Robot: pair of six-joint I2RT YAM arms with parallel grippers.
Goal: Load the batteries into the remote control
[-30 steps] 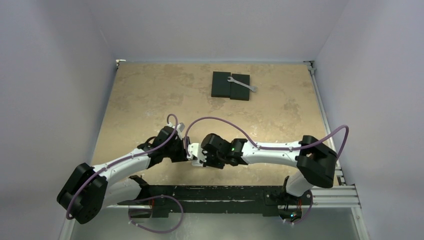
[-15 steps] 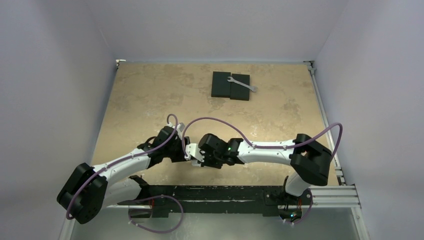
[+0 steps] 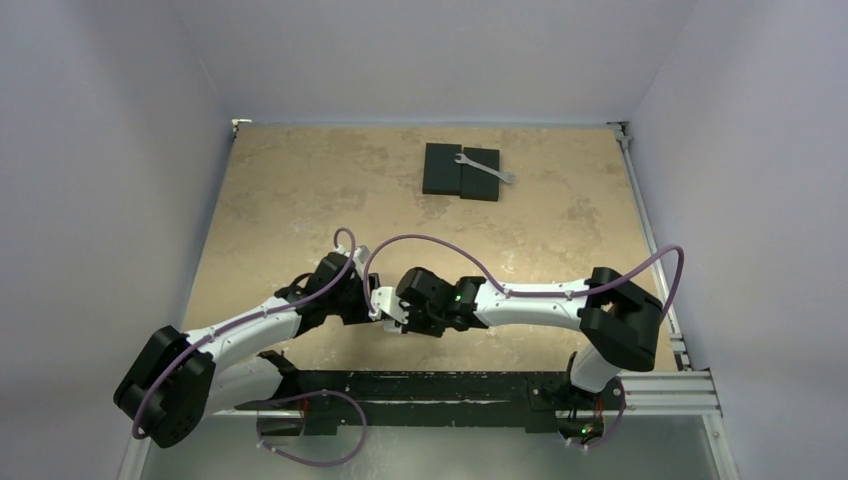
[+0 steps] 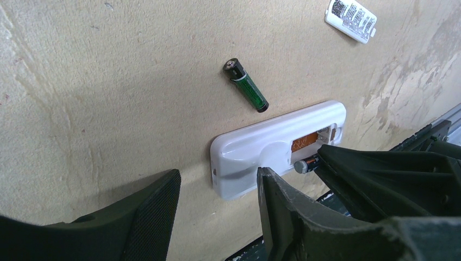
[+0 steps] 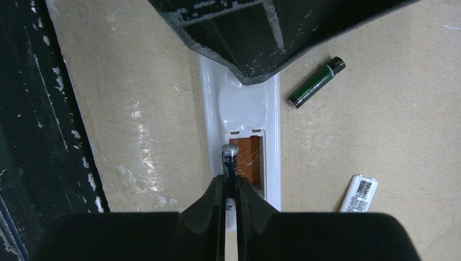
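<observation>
Hidden in the top view: the wrists of both arms met over the near middle of the table (image 3: 300, 200) and covered the remote and both batteries.
Hidden in the wrist views: a left gripper finger (image 5: 255, 38) covered the far end of the remote control (image 5: 242, 106); the rear of the held battery (image 5: 229, 157) was lost between the right fingers.
Hard to tell: whether that left finger pressed on the remote or only stood over it; whether the held battery touched the recess floor.
Right gripper (image 5: 227, 182): closed on the held battery, whose metal end pointed forward.
Held battery and remote: its front end sat over the left edge of the open battery recess (image 5: 251, 157), which showed an orange floor.
Left gripper (image 4: 216, 187): jaws apart, holding nothing; one finger at the remote's rounded end, the other clear of it.
Remote control: flat on the table, back up, pointing lengthways from one gripper to the other.
Loose battery (image 4: 245, 85): green, on the table just beside the remote, touching nothing.
White labelled piece (image 4: 352, 20): on the table near the remote's recess end.
Far side: a wrench (image 3: 486, 168) lay across two black blocks (image 3: 445, 170), well apart from both arms.
</observation>
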